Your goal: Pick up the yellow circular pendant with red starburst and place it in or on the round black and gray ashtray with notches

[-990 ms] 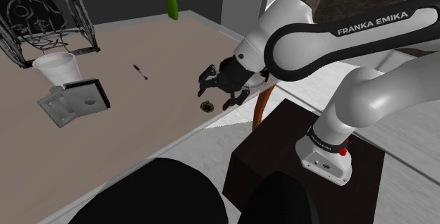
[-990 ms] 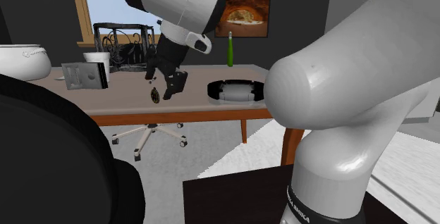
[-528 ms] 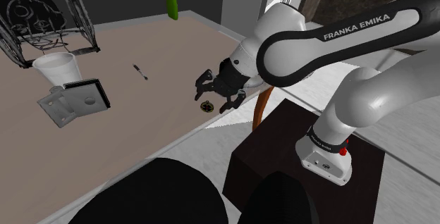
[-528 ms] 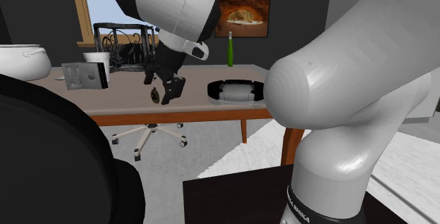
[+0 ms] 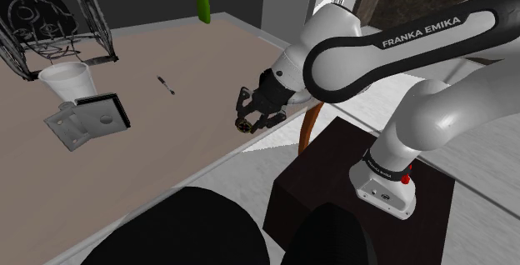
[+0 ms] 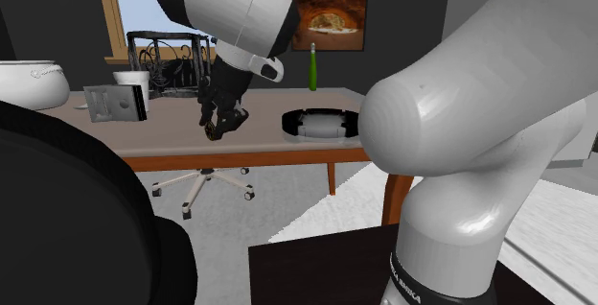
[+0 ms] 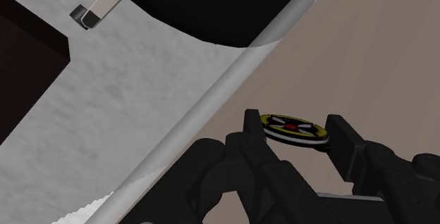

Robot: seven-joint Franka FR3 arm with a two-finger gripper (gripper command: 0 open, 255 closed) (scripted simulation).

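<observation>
Clasping a flat yellow circular pendant with a red starburst centre (image 7: 292, 125), the all-black two-finger gripper (image 5: 247, 118) is reaching low over the light-brown tabletop (image 5: 158, 142). Its fingers (image 7: 252, 128) are standing only narrowly apart, one pressing on each side of the pendant's dark rim, so the disc is sitting squeezed between them. The pendant is upright at table level, near the table's pale front edge; whether it is touching the surface I cannot tell. In the second exterior view, the round black and grey ashtray with notches (image 6: 321, 123) is resting on the same tabletop, well apart from the gripper toward that view's right. A green bottle (image 6: 310, 67) is standing upright behind it, near the far edge.
</observation>
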